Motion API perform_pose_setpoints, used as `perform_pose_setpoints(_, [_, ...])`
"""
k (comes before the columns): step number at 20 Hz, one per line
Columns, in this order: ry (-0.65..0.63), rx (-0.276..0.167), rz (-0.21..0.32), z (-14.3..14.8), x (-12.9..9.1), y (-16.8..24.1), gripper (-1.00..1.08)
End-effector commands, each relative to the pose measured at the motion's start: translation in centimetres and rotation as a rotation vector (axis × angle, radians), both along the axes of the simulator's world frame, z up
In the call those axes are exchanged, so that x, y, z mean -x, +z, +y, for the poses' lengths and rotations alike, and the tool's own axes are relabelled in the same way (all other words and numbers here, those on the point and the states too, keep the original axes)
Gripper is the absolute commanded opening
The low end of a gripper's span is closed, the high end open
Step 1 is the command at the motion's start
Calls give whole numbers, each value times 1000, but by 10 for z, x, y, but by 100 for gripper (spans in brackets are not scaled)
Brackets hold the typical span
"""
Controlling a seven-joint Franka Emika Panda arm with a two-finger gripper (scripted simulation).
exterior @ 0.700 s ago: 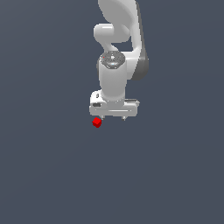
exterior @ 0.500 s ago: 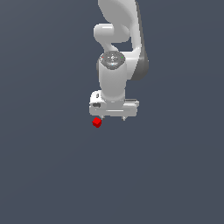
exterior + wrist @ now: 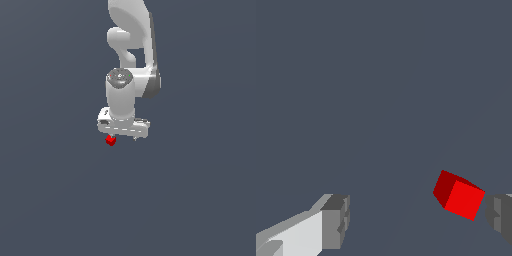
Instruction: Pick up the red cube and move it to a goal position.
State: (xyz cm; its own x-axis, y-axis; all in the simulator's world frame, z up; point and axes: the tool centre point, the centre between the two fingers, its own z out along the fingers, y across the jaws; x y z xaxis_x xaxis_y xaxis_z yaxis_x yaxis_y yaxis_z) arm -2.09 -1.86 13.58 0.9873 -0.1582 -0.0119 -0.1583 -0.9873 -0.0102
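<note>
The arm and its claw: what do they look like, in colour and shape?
The arm is glossy white, built of rounded, bulging segments with darker grey joints and a grey round cap. Its claw is a flat white bar; the wrist view shows blocky fingers with grey tips. No cables or markings show.

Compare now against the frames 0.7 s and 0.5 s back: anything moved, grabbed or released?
The arm has moved slightly; nothing grabbed or released. In the exterior view the gripper has shifted slightly down and to the left, turning a little, and the cube sits at the same place. The wrist view shows the fingers spread wide, cube between them near one finger, not gripped.
</note>
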Motion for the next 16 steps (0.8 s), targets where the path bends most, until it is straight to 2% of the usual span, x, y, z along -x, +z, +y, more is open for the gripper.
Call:
perform_pose_setpoints(1, [-51, 3, 0, -11, 7, -15, 100])
perform_pose_setpoints(9, [-251, 12, -5, -52, 37, -75, 100])
perform_pose_setpoints(16, [-354, 16, -7, -70, 55, -107, 100])
